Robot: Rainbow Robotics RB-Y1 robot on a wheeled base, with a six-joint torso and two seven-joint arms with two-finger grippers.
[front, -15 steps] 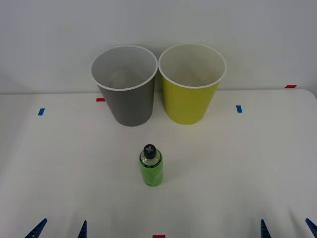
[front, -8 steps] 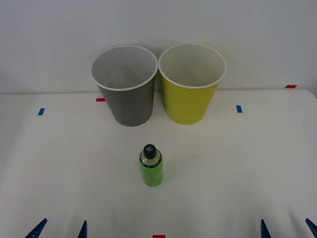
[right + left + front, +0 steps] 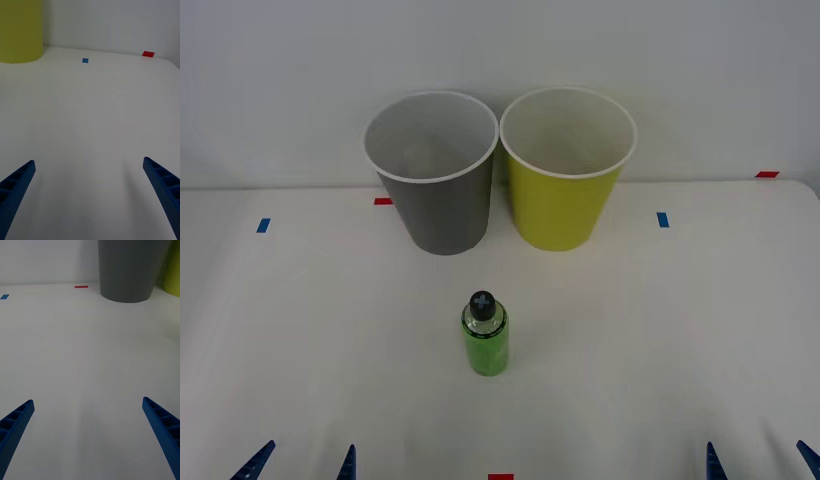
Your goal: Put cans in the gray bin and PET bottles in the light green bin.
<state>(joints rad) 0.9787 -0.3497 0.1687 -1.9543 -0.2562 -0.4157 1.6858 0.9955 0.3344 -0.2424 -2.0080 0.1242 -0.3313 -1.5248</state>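
Observation:
A small clear PET bottle [image 3: 485, 338] with green contents and a black cap stands upright in the middle of the white table. Behind it stand the gray bin [image 3: 433, 175] on the left and the light green bin [image 3: 566, 170] on the right, side by side, both with white insides. My left gripper [image 3: 300, 466] is open at the near left edge, its blue fingertips [image 3: 17, 423] spread over bare table, with the gray bin [image 3: 129, 270] ahead. My right gripper [image 3: 760, 466] is open at the near right edge, the light green bin [image 3: 20, 32] ahead of it.
Small blue tape marks [image 3: 263, 225] [image 3: 663, 219] and red tape marks [image 3: 383, 201] [image 3: 767, 174] [image 3: 500, 477] lie flat on the table. A white wall rises right behind the bins. The table's right edge curves away near the far red mark.

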